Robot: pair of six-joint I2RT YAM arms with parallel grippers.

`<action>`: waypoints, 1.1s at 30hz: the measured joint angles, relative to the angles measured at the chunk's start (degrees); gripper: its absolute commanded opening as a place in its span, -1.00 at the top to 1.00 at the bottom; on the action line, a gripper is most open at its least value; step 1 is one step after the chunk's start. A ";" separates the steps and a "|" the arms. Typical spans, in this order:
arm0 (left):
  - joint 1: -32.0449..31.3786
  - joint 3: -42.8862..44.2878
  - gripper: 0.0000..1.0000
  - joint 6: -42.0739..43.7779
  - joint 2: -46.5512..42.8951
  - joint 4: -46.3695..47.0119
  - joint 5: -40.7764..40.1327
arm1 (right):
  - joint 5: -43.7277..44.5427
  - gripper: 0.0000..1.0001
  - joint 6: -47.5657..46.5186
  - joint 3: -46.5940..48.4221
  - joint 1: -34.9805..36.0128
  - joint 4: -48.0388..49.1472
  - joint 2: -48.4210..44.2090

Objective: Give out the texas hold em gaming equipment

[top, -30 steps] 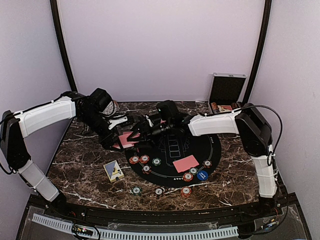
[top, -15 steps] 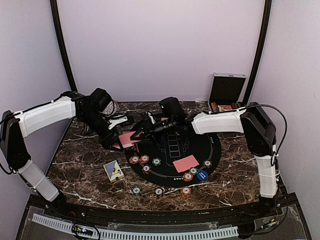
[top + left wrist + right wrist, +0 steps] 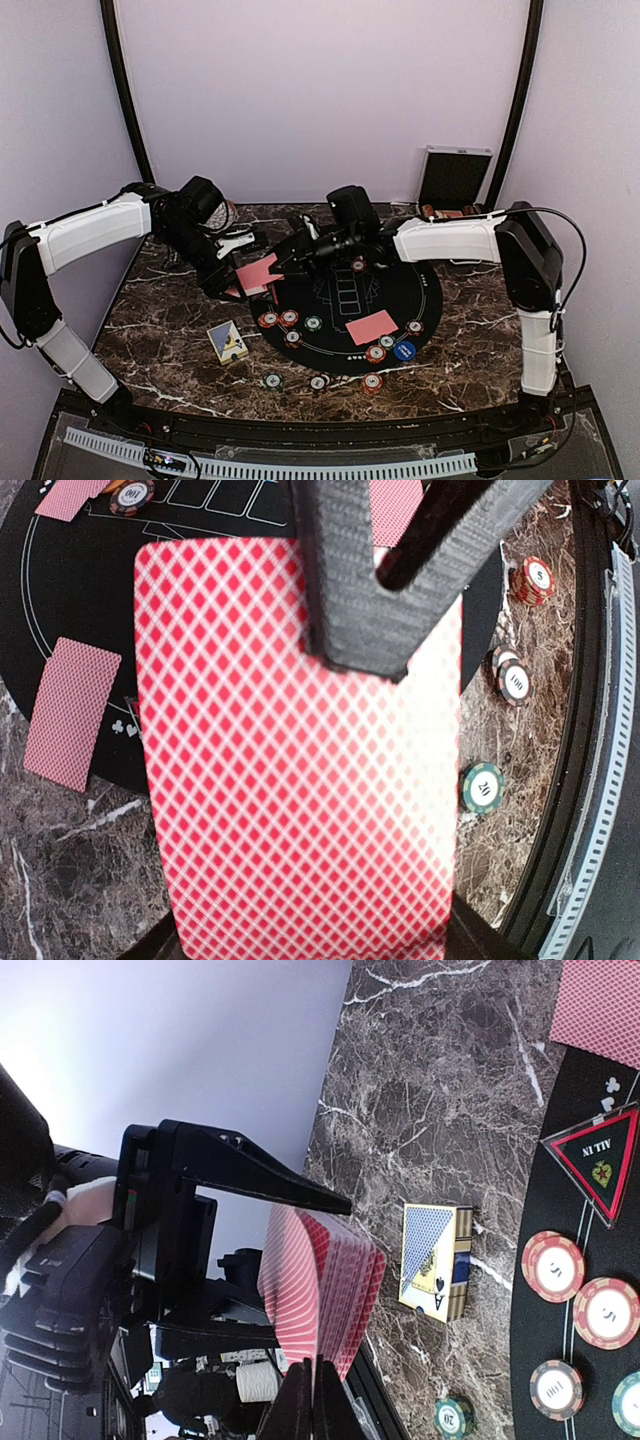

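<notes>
- The deck of cards (image 3: 300,760) fills the left wrist view — most of the black mat (image 3: 75,590) lies hidden beneath it.
- The right hand (image 3: 312,1405) is cut off by the bottom edge; whether its closed fingers pinch anything cannot be told.
- From above, the chips (image 3: 404,351) carry markings too small to read.

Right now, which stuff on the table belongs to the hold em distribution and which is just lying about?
Job in hand:
- stack of red-backed cards, held up off the table
- loose face-down card
- poker chips

Lying about:
- blue-and-yellow card box
- silver case, open, back right
</notes>
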 measured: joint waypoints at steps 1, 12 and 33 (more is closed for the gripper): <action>0.00 0.00 1.00 0.00 0.00 0.00 -0.09 | 0.07 1.00 -0.02 -0.02 -0.09 -0.13 -0.20; 0.00 -0.17 1.00 0.00 0.00 0.00 -1.09 | 2.08 1.00 -4.87 -0.57 -3.48 -8.96 -4.04; 0.00 -0.81 1.00 0.00 -0.13 0.00 -1.90 | 70.95 1.00 -34.36 18.95 -5.25 -60.85 -1.29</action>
